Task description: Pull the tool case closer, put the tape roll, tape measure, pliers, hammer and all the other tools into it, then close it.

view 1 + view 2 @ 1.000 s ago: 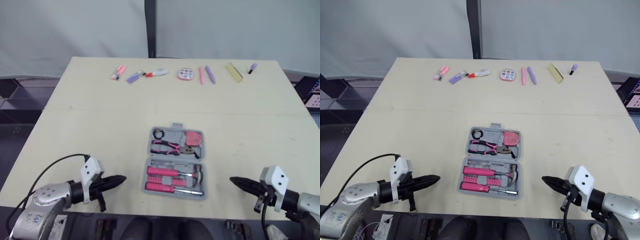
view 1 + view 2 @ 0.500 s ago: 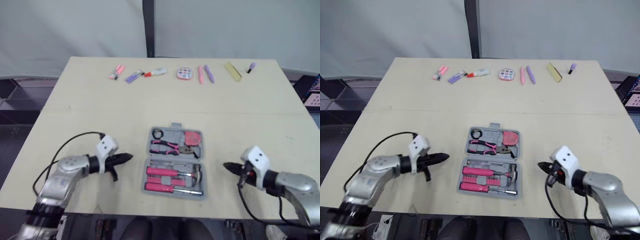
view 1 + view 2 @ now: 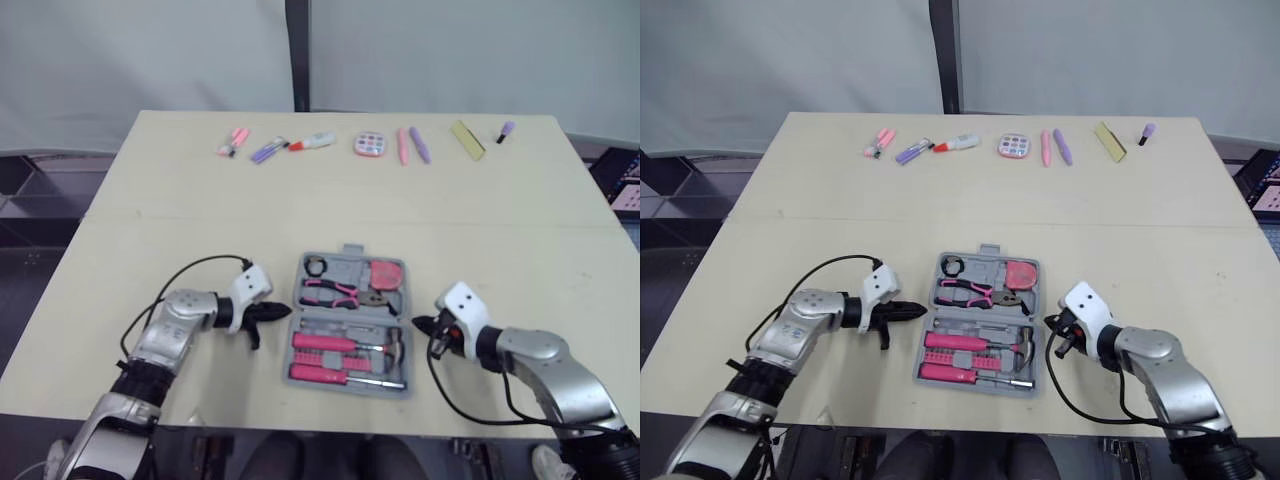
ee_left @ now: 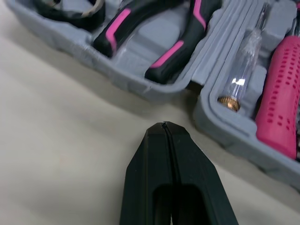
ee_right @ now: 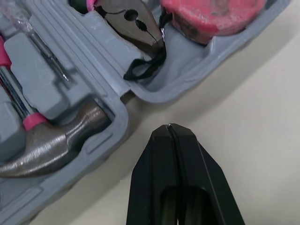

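the case (image 3: 350,320) lies open near the table's (image 3: 200,220) front edge, tools (image 3: 335,345) seated inside. the left gripper (image 3: 284,313) and right gripper (image 3: 418,323), both clenched empty, flank its hinge just beside the rim, probably to fold it shut.

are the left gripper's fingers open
No, the left gripper is shut, its two fingers pressed together along a thin seam, with the tip just short of the tool case.

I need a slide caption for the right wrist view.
Shut right gripper points at the open tool case, near its hammer and tape measure.
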You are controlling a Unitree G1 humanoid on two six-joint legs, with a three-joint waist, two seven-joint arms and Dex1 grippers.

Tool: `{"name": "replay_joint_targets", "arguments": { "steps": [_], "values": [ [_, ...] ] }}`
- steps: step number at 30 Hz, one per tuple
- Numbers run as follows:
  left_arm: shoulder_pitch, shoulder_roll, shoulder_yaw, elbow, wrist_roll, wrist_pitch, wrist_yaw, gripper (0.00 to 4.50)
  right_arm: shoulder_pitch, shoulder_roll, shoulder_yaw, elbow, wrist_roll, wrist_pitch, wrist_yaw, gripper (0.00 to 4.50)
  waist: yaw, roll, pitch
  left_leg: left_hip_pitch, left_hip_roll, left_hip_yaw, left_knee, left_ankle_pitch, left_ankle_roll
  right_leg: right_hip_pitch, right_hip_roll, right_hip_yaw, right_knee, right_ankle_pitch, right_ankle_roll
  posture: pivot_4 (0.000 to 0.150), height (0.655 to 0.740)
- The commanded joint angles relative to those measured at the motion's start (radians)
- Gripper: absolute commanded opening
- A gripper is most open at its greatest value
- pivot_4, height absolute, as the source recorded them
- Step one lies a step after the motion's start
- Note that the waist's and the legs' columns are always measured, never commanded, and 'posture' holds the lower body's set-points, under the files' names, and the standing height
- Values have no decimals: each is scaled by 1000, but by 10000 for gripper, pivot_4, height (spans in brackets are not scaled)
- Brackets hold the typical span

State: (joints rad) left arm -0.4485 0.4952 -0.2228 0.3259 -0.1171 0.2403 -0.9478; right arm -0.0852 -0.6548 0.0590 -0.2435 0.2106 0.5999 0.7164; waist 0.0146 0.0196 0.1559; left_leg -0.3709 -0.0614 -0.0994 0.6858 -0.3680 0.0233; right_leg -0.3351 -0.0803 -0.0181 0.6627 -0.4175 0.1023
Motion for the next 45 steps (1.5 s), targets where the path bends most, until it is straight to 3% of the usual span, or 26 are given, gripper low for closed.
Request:
{"name": "replay_joint_targets", "arguments": {
  "steps": [1,24,45],
  "values": [
    [-5,-19,-5,-9,13,-14,5,0,-12,7,3,-6,-7,5,-13,406,-2,0,0,0,0,0,0,0,0,0,0,0,1,0,0,1500,7134],
    [35,-84,-20,-45,43,-1,5,0,-68,30,65,-10,-16,31,15,406,5,0,0,0,-3,-1,2,0,-1,-4,-3,1,10,0,0,1500,7134],
    [149,-69,-28,-282,19,133,4,0,-23,25,91,-130,13,90,39,406,-5,0,0,0,-2,-1,0,0,-1,-5,-2,2,10,0,0,1500,7134]
  ]
}}
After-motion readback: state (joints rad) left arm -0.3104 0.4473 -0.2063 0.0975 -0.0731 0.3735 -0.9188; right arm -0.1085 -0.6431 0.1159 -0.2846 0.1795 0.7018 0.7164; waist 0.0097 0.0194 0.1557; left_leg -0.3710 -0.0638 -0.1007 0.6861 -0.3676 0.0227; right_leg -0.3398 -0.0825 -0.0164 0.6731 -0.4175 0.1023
